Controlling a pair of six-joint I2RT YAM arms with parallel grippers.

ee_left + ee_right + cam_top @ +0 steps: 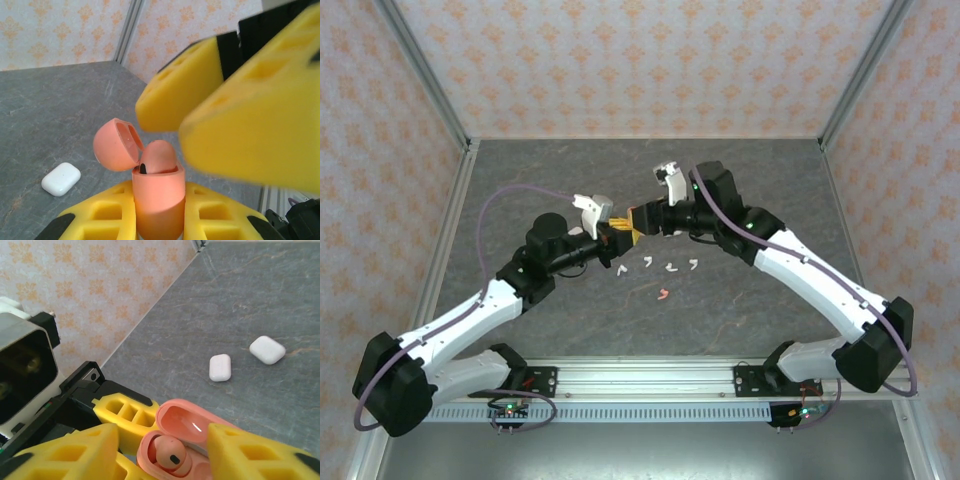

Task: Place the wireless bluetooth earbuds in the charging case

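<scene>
Item 1. Loose pink earbud: I see it flat on the table, on the base side of both grippers and nearest the arms of all the items.

Item 2. White earbuds, four: they lie in a loose row on the table, just past item 1 and just short of the spot where the grippers meet. All are apart from one another.

Item 3. Left gripper: its fingers are clamped on the lower body of the pink case, one on each side. The case is held upright off the table.

Item 4. Lid: it is swung fully open and hangs back on its hinge, away from the right gripper.

Item 5. Pink earbud: it sits in the open mouth of the case with its rounded head above the rim.

Item 6. Right gripper: it faces the left gripper tip to tip. Its fingers are spread, one on each side of the case mouth, and I see a gap between each finger and the earbud. It grips nothing.

Item 7. White cases, three, closed: two lie on the table well beyond the right gripper, near each other but not touching. In the left wrist view one white case lies past the left gripper, off to its side.
</scene>
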